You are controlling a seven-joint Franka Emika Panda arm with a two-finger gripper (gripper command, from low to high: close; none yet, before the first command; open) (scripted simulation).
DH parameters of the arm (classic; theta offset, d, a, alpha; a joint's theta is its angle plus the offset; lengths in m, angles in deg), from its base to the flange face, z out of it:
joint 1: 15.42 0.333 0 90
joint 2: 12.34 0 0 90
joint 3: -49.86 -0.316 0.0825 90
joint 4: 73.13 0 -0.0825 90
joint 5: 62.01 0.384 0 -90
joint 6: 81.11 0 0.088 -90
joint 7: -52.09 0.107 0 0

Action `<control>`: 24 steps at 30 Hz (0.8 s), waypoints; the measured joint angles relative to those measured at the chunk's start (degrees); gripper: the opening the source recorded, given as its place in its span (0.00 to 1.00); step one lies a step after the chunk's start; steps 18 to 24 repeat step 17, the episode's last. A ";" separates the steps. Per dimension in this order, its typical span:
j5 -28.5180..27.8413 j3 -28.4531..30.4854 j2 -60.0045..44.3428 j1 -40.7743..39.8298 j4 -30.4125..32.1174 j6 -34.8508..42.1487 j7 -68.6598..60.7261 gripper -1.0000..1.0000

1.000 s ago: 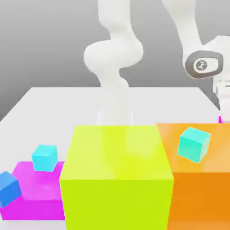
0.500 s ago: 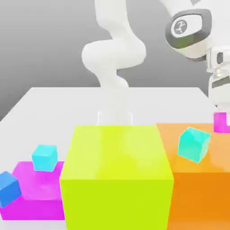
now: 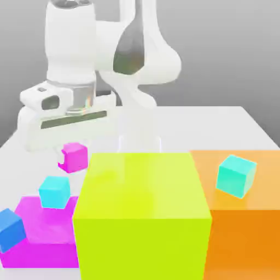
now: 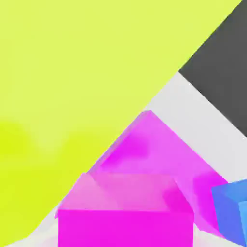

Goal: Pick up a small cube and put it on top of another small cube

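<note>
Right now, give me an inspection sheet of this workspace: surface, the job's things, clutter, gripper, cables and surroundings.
Surface: white table, carrying large blocks.
Job's things: small magenta cube held off the surface by the gripper, above the flat magenta block. Cyan cube rests on that block; another cyan cube sits tilted on the orange block; blue cube sits tilted at the flat block's edge on the exterior view's left.
Clutter: big yellow-green block in the middle.
Gripper: shut on the small magenta cube.
Cables: nothing seen.
Surroundings: plain grey backdrop.
</note>
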 joint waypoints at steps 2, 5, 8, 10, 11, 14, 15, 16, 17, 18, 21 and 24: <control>1.82 2.16 -3.37 0.20 0.84 -3.49 -2.04 0.00; 4.34 3.79 -8.61 1.04 2.11 -9.53 -4.24 1.00; 4.34 3.79 -8.61 1.04 2.11 -9.53 -4.24 1.00; 4.34 3.79 -8.61 1.04 2.11 -9.53 -4.24 1.00; 4.64 3.99 -9.33 1.17 2.28 -10.43 -4.50 1.00; 3.04 3.01 -5.82 0.35 1.44 -6.28 -3.22 1.00; 2.26 2.35 -4.06 -0.22 1.01 -4.19 -2.58 1.00; 1.44 1.72 -2.21 -0.78 0.57 -2.02 -1.92 1.00; 0.61 0.99 -0.35 -1.43 0.12 0.21 -1.26 1.00; 0.61 0.99 -0.35 -1.43 0.12 0.21 -1.26 1.00; 0.61 0.99 -0.35 -1.43 0.12 0.21 -1.26 1.00; 0.61 0.99 -0.35 -1.43 0.12 0.21 -1.26 1.00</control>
